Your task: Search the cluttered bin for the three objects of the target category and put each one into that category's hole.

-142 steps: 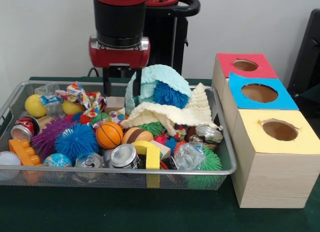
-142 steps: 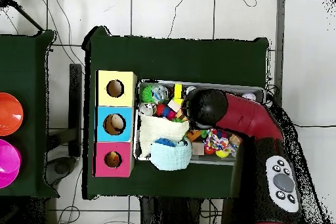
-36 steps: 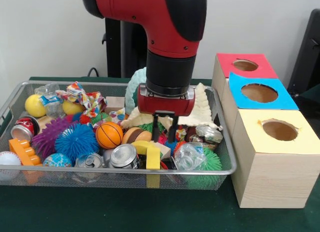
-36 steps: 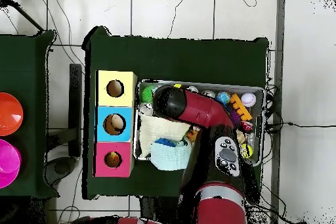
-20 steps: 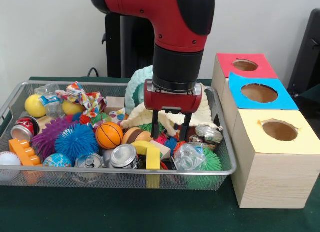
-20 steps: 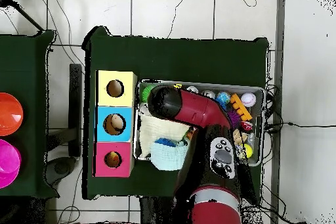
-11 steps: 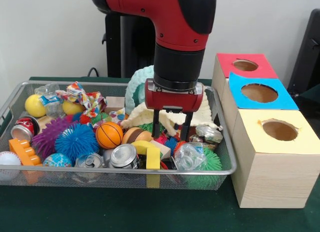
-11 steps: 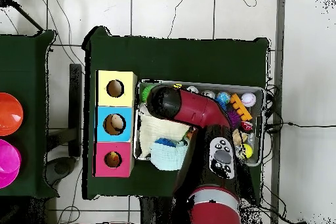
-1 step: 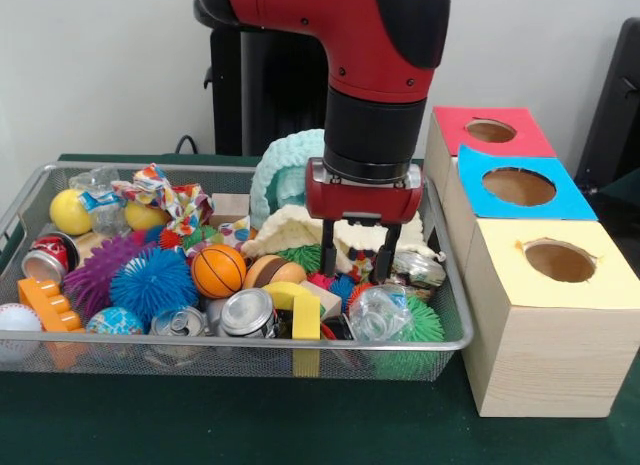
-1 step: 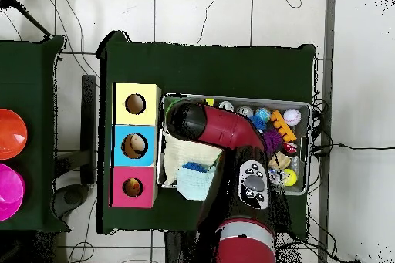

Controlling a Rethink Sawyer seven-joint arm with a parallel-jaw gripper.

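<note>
A wire mesh bin (image 9: pixel 445 341) holds a jumble of toys, cans and cloths. My gripper (image 9: pixel 356 259) hangs open over the bin's right part, close above a cream cloth (image 9: pixel 296 228) and small colourful toys; nothing is held. To its right lies a crumpled silver can (image 9: pixel 418 268), and in front of it a clear plastic piece (image 9: pixel 378 310). Three wooden boxes have holes in red (image 9: pixel 490 131), blue (image 9: pixel 518 187) and yellow (image 9: pixel 560 261) tops. Overhead, the arm (image 10: pixel 202 123) hides the gripper and the end of the bin (image 10: pixel 309 123) nearest the boxes (image 10: pixel 136 146).
Silver cans (image 9: pixel 246 312) lie at the bin's front, beside a basketball (image 9: pixel 218 271), a blue spiky ball (image 9: pixel 152 280), a yellow block (image 9: pixel 302 313) and an orange brick (image 9: pixel 45 305). A teal knitted cloth (image 9: pixel 285 170) bulges at the back. Orange and pink bowls (image 10: pixel 9 133) sit on a side table.
The gripper has slid right across the bin toward the boxes and dropped slightly, staying open. The bin's contents look unmoved.
</note>
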